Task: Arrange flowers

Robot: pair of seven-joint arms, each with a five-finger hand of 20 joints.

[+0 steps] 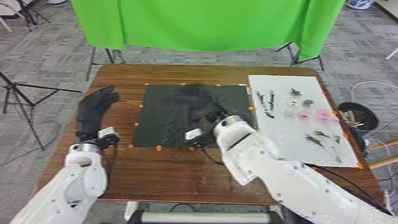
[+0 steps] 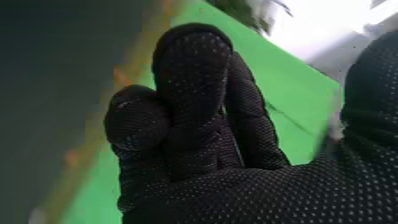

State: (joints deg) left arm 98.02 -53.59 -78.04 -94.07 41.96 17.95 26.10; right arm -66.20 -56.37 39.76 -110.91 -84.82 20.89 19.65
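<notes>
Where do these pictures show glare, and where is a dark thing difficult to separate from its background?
Right wrist view: bright white glare beyond the edge of the green cloth. Head view: the right robot hand nearly merges with the dark mat; the left robot hand contrasts clearly with the brown table.

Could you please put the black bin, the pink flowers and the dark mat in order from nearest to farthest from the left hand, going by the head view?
From the left hand:
1. Dark mat, just to its right.
2. Pink flowers, on the white board at the right.
3. Black bin, beyond the table's right edge.
</notes>
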